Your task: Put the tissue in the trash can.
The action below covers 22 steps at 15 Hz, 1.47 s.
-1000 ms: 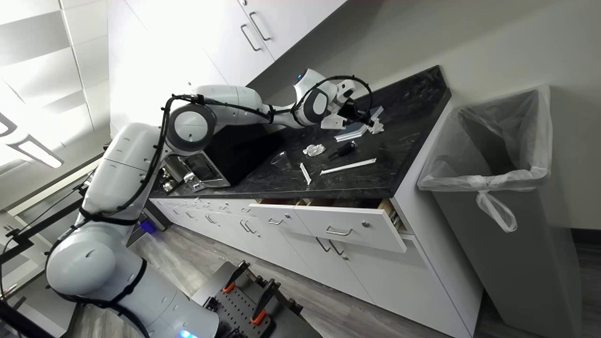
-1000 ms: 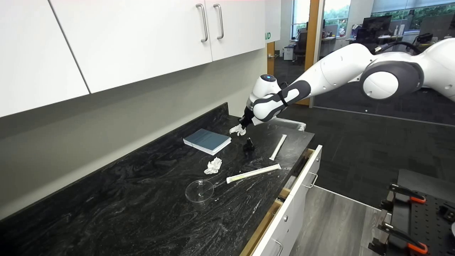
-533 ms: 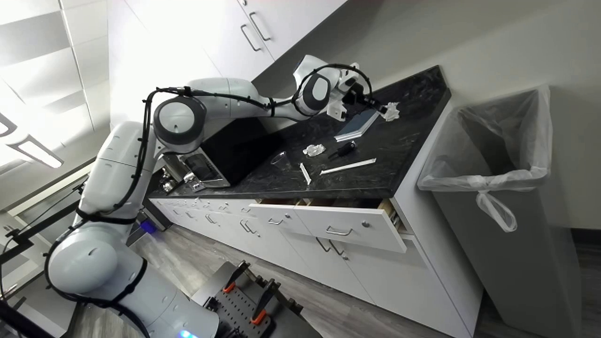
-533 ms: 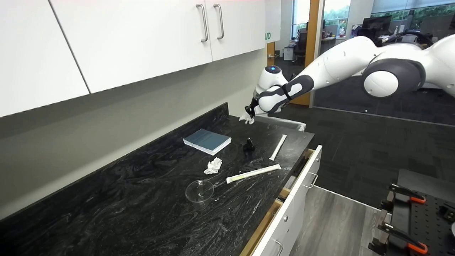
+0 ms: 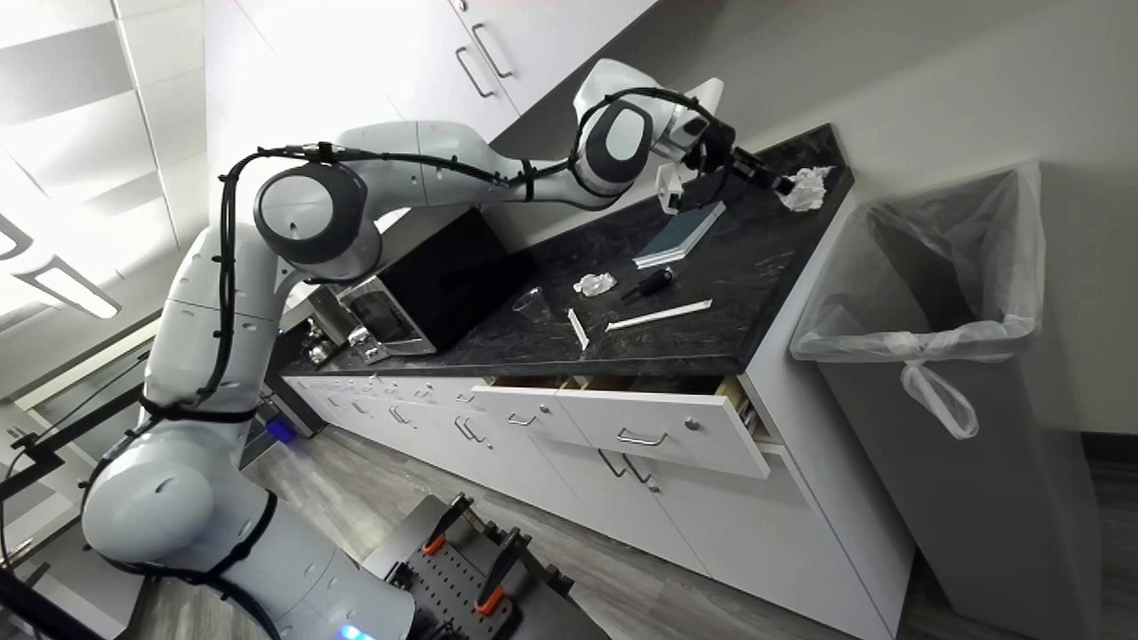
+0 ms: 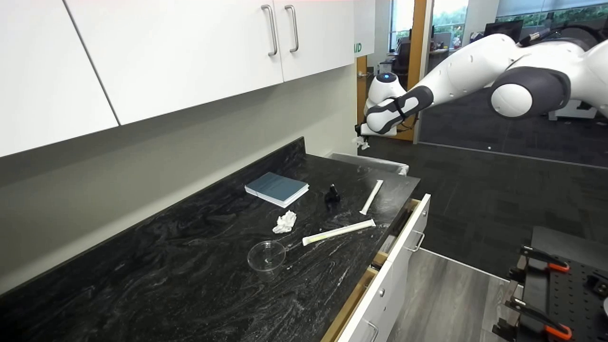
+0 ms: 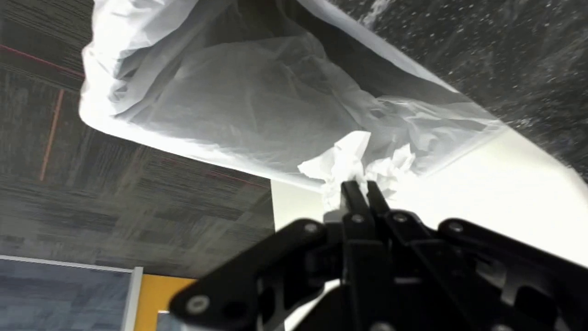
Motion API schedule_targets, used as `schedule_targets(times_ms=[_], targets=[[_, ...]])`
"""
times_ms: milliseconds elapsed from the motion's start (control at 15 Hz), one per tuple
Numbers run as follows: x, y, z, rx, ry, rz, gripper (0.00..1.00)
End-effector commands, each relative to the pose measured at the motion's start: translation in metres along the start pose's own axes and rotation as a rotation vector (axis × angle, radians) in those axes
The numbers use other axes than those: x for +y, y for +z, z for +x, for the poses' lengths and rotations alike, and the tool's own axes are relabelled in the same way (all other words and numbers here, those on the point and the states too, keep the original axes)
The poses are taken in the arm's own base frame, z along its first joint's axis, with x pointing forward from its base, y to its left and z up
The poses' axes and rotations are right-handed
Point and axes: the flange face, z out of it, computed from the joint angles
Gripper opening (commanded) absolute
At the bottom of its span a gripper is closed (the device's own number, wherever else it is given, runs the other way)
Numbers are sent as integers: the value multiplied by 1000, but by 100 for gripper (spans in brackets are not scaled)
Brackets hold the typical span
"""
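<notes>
My claw (image 7: 363,189) has the crumpled tissue (image 7: 345,158) pinched, aloft. In an exterior view the lined trash can (image 5: 960,471) sits right and lower; I'd shift right before releasing.

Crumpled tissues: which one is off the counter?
The tissue clamped in the gripper; the other tissue lies on the black countertop, between the blue book and clear cup.

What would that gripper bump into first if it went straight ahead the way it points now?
Apart from the tissue it holds, the gripper would probably meet the plastic liner of the trash can first, though exactly where is unclear, since depth is hard to judge.
</notes>
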Motion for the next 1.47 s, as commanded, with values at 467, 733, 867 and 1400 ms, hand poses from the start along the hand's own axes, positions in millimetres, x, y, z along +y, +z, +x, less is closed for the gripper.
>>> schedule_targets(times_ms=[467, 733, 867, 1400], targets=[[58, 9, 23, -23, 220, -56, 51], [58, 8, 23, -21, 236, -53, 80], [58, 7, 24, -21, 244, -47, 95], [54, 10, 26, 0, 214, -38, 100]])
